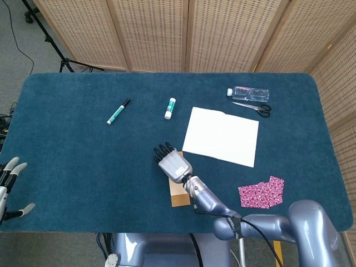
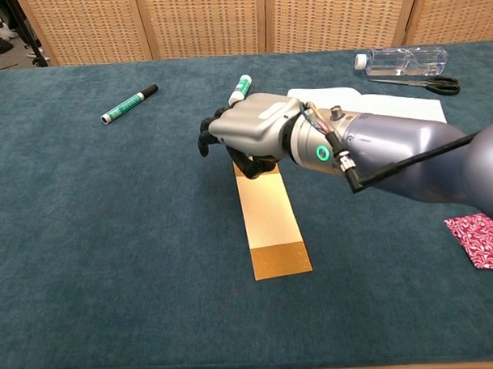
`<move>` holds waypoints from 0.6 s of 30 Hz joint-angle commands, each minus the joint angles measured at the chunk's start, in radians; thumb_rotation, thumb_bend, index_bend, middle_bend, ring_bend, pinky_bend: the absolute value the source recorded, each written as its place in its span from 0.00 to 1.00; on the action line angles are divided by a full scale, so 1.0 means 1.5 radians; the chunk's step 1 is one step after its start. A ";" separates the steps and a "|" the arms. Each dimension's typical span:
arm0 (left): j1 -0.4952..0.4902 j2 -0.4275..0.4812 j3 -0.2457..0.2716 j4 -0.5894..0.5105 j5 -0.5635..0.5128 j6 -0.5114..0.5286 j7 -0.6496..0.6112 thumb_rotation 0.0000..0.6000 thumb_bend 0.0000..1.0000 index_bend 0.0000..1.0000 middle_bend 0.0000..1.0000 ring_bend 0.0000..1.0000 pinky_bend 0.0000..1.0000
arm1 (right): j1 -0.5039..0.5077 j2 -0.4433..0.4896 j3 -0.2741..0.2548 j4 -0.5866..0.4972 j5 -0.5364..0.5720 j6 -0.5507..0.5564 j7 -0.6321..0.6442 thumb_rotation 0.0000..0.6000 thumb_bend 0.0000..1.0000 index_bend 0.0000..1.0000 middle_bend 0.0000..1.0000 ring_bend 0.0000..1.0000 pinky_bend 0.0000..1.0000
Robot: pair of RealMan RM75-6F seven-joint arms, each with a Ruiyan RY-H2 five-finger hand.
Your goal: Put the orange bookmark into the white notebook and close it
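The orange bookmark with a pale middle lies flat on the blue table, long axis pointing away from me; only its near end shows in the head view. My right hand hangs over the bookmark's far end, fingers apart and bent downward, holding nothing. Right of it, the white notebook lies open, partly hidden by my right forearm in the chest view. Fingers spread and empty, my left hand sits at the table's near left edge.
A green marker and a glue stick lie behind the bookmark. A clear bottle and scissors sit beyond the notebook. A pink patterned cloth lies near right.
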 commanded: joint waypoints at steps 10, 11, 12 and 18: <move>-0.009 -0.001 -0.006 -0.005 -0.018 -0.019 0.010 1.00 0.00 0.00 0.00 0.00 0.00 | 0.017 -0.006 -0.017 0.054 0.024 -0.018 0.033 1.00 1.00 0.18 0.08 0.00 0.08; -0.009 -0.002 -0.006 -0.005 -0.018 -0.019 0.011 1.00 0.00 0.00 0.00 0.00 0.00 | 0.018 -0.009 -0.017 0.057 0.025 -0.018 0.035 1.00 1.00 0.18 0.08 0.00 0.08; -0.009 -0.002 -0.006 -0.006 -0.019 -0.020 0.012 1.00 0.00 0.00 0.00 0.00 0.00 | 0.020 -0.013 -0.019 0.063 0.024 -0.015 0.036 1.00 1.00 0.18 0.08 0.00 0.08; -0.011 -0.003 -0.007 -0.007 -0.022 -0.023 0.016 1.00 0.00 0.00 0.00 0.00 0.00 | 0.025 -0.030 -0.032 0.085 0.015 -0.001 0.033 1.00 1.00 0.18 0.08 0.00 0.08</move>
